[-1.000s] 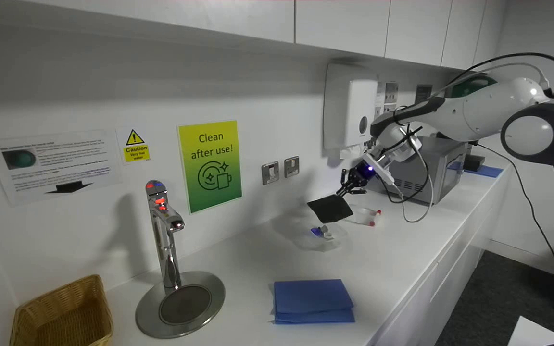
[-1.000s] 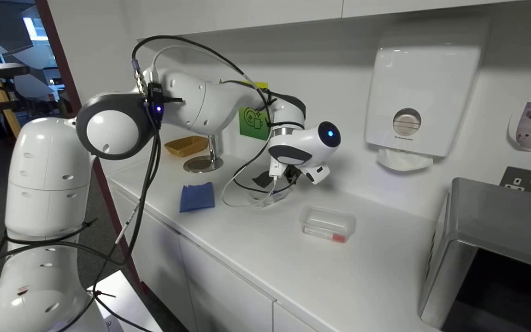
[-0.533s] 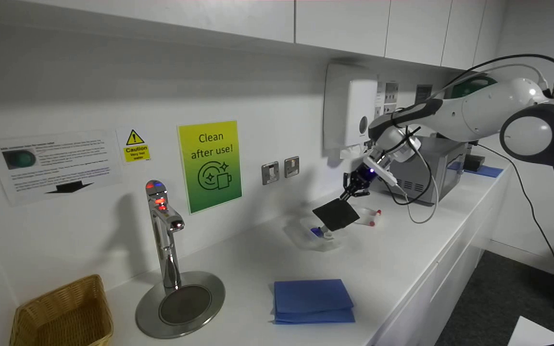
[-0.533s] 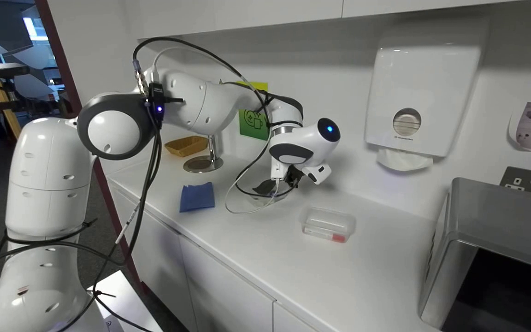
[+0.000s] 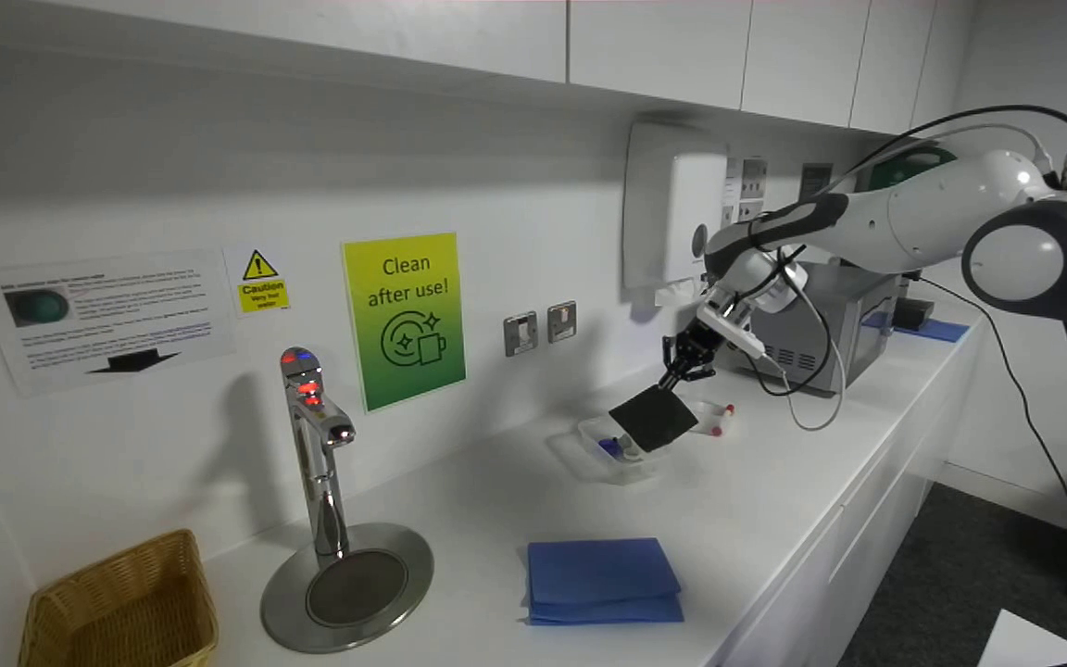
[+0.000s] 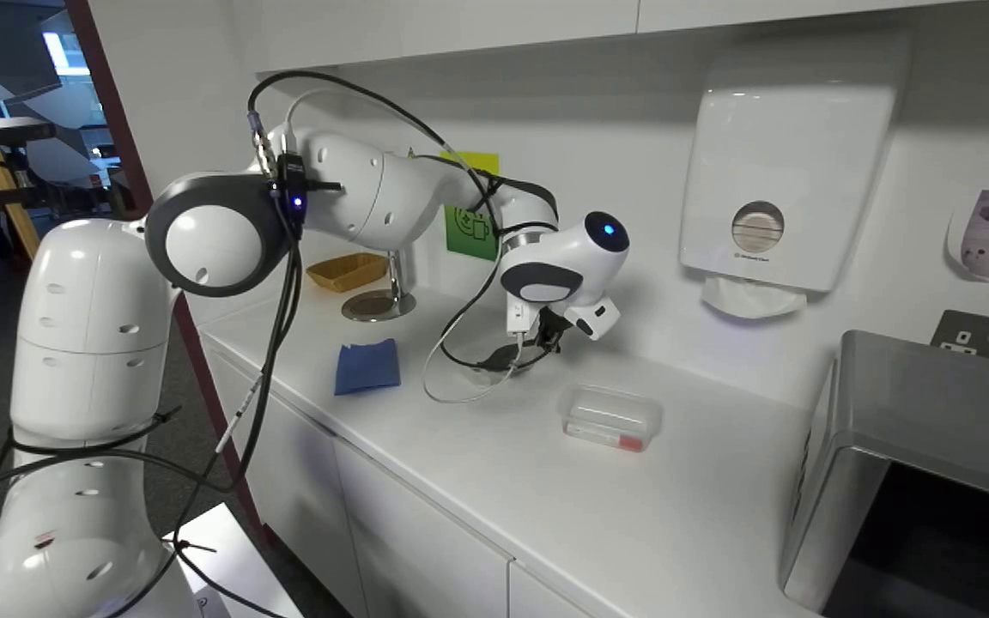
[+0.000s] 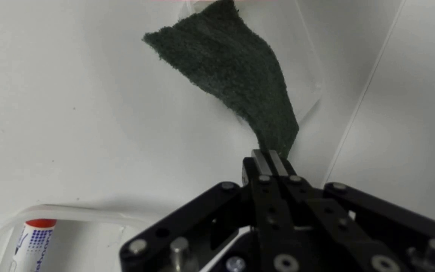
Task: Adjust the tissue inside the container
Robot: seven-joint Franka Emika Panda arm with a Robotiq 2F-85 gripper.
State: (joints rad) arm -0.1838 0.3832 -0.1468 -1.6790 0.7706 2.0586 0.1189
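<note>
A thin dark green, fuzzy, squarish pad hangs tilted from my gripper; it shows in both exterior views (image 5: 652,419) (image 6: 503,356) and bends in the wrist view (image 7: 236,68). My gripper (image 7: 268,160) is shut on one corner of the pad; it also shows in an exterior view (image 5: 667,378). The container seen here is a clear plastic tub (image 5: 594,465) under the pad, with a blue piece (image 5: 609,447) and a small white piece inside. The pad hides part of the tub; I cannot tell whether they touch. No white crumpled tissue or black tray can be made out.
A second clear tub (image 6: 610,412) with red-ended markers stands beside. A folded blue cloth (image 5: 604,581), a tap (image 5: 316,463) and a woven basket (image 5: 117,602) are on the counter. A grey microwave (image 6: 932,412), wall and paper dispenser (image 6: 791,172) are close to the arm.
My gripper and the pad have moved lower over the clear tub and slightly right in an exterior view. The gripper stays shut on the pad. The tubs have not moved.
</note>
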